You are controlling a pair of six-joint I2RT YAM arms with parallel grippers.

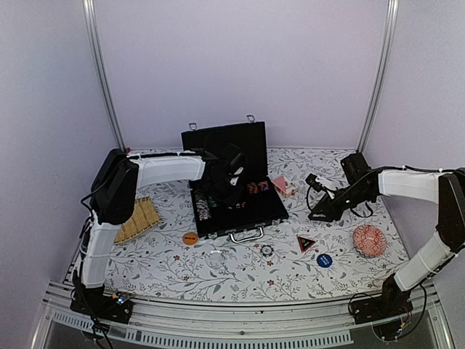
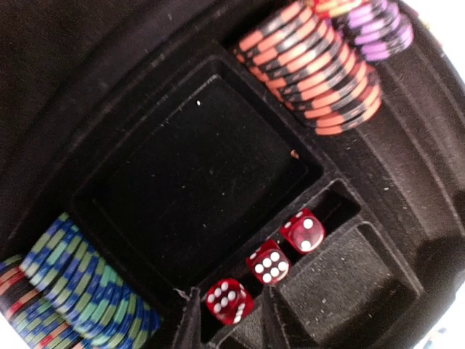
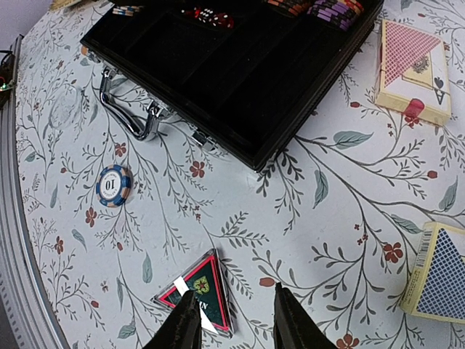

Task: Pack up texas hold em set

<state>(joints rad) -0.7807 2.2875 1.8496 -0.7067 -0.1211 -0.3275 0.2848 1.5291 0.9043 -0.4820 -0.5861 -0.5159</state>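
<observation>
The black case (image 1: 251, 218) lies open mid-table with its lid up. My left gripper (image 1: 232, 190) reaches down into it. In the left wrist view its fingers (image 2: 190, 320) stand astride a red die (image 2: 229, 305) that rests in the narrow slot, with a gap on the right side. Two more dice (image 2: 268, 262) lie further along the slot. Orange-black chips (image 2: 312, 65), purple chips (image 2: 378, 29) and blue-green chips (image 2: 80, 291) fill the rows. My right gripper (image 3: 235, 292) hovers open over the cloth, beside a triangular marker (image 3: 200, 291).
A red-backed deck (image 3: 410, 69), a blue-backed deck (image 3: 439, 273) and a loose chip (image 3: 115, 185) lie on the cloth. An orange disc (image 1: 190, 238) and a blue disc (image 1: 324, 260) sit near the front. A straw tray (image 1: 138, 219) lies left and a red bowl (image 1: 369, 240) right.
</observation>
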